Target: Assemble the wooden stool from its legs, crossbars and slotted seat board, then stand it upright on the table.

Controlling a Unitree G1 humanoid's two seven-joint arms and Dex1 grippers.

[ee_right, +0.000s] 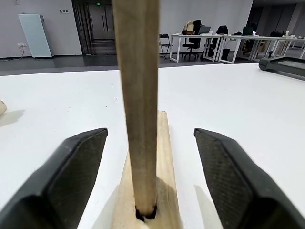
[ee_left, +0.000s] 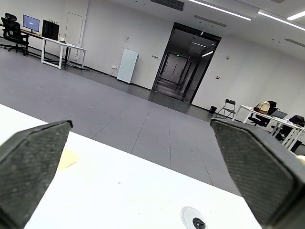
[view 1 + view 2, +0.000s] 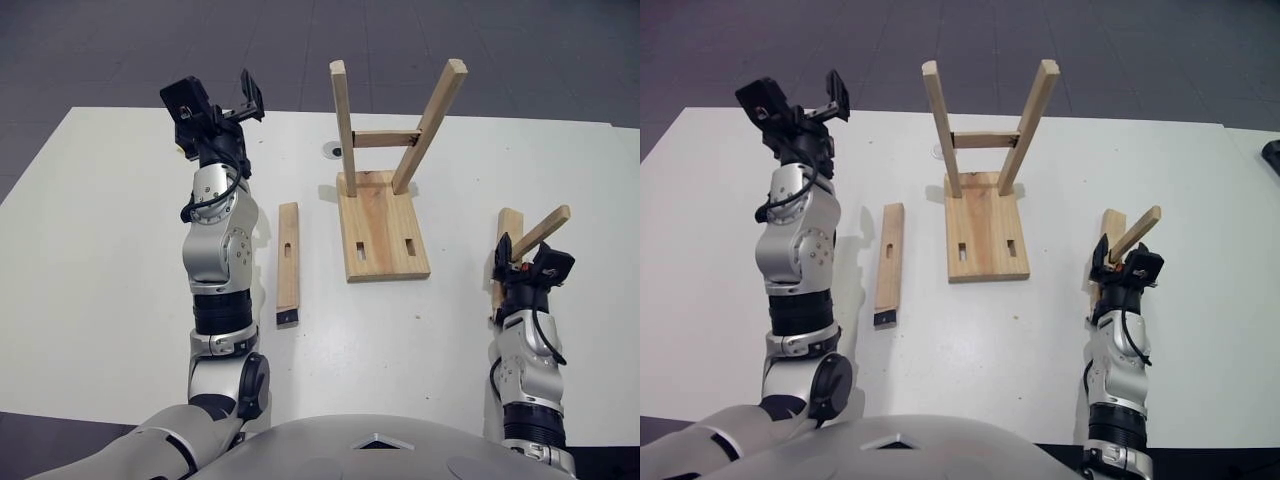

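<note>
1 crossbar (image 1: 138, 95) between right hand's (image 1: 150, 133) fingers (image 1: 71, 176)

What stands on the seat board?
Two legs joined by a crossbar stand at the far end of the seat board; its near slots are empty. Seated leg ends are hidden.

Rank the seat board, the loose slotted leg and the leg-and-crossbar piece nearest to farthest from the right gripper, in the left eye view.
1. The leg-and-crossbar piece: at the right gripper, crossbar rising between its open jaws.
2. The seat board: mid-table, to the gripper's left.
3. The loose slotted leg: flat on the table, left of the board.
</note>
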